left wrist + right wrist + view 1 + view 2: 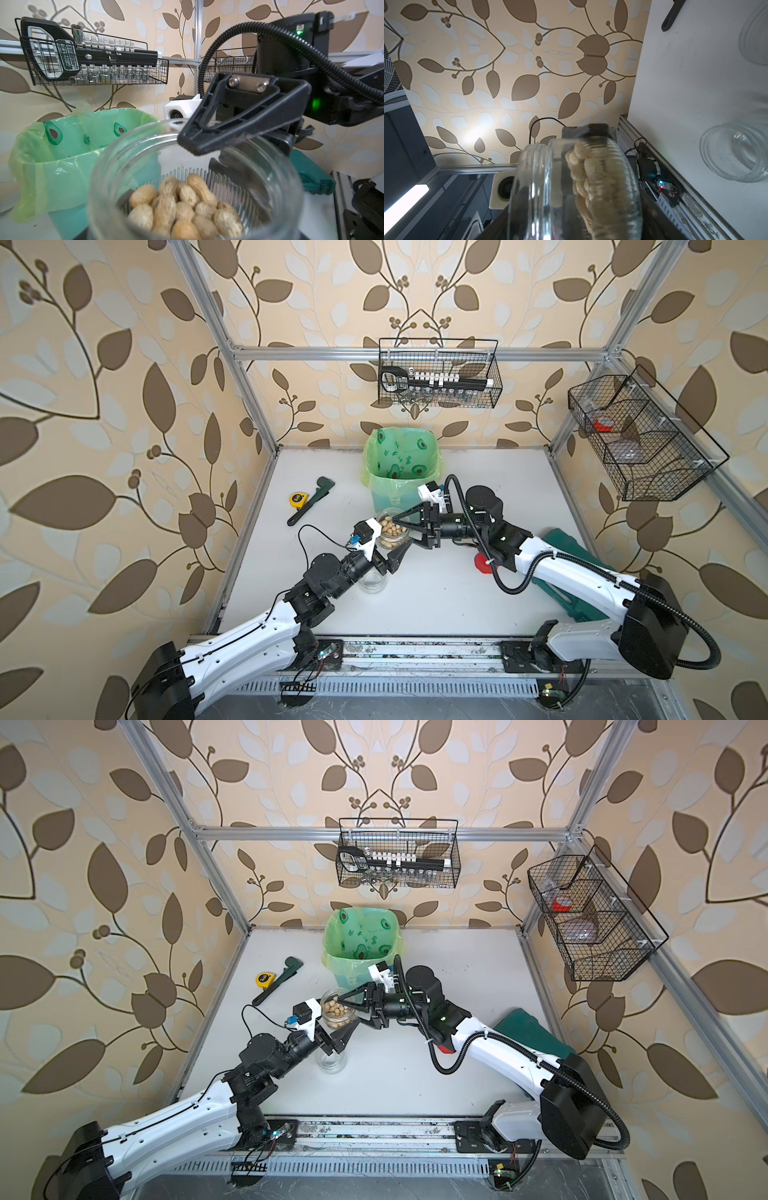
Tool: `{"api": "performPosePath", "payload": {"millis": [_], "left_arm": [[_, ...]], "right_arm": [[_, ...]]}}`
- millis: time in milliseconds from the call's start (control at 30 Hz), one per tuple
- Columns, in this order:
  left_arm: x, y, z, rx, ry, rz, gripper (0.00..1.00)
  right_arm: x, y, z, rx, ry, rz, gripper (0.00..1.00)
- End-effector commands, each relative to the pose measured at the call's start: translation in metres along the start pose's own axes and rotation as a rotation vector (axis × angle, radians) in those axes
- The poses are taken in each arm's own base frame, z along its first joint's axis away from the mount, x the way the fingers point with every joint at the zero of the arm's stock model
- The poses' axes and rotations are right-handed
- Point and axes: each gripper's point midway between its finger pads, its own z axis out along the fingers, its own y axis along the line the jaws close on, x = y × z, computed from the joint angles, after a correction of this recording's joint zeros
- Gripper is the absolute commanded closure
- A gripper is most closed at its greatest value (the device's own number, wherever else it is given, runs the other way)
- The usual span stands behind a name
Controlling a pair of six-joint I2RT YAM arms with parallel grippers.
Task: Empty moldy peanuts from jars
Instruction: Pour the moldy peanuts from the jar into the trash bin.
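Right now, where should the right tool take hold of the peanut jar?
Probably grip the peanut jar across its round glass wall, below the threaded neck, coming in level from the robot's right: it stands upright, mouth open, and the left tool holds the opposite side.

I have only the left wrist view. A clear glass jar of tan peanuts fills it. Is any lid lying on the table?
Observer: Yes. A red lid lies on the white table, partly hidden under the right arm.
Operator: Thank you. Is any other jar near?
Observer: An empty clear glass jar stands lidless beside the left arm's wrist, closer to the robot than the clear glass jar of tan peanuts.
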Motion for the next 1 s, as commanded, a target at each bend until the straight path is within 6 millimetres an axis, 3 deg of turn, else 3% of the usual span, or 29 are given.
{"api": "performPosePath", "payload": {"millis": [0,133,233,333,833,933,967], "left_arm": [[-0.018,-0.001,0.003,0.002,-0.043,-0.019,1.0],[-0.017,0.0,0.003,-0.001,-0.04,-0.018,1.0],[-0.017,-0.001,0.003,0.003,-0.041,-0.021,1.0],[-0.016,-0.002,0.005,0.01,-0.032,-0.026,1.0],[-0.013,-0.004,0.008,0.02,-0.01,-0.03,1.0],[-0.013,-0.005,0.008,0.026,-0.004,-0.03,0.69],[-0.012,-0.005,0.008,0.026,-0.001,-0.03,0.59]], "right_arm": [[0.001,0.031,0.0,-0.082,0.015,-0.108,0.36],[0.003,0.031,-0.003,-0.095,0.01,-0.109,0.4],[0.004,0.036,-0.005,-0.127,0.01,-0.111,0.17],[0.005,0.041,-0.005,-0.15,0.011,-0.115,0.12],[-0.001,0.037,-0.001,-0.158,-0.005,-0.103,0.36],[-0.002,0.034,-0.002,-0.153,-0.013,-0.101,0.46],[-0.002,0.032,-0.002,-0.15,-0.016,-0.099,0.55]]}}
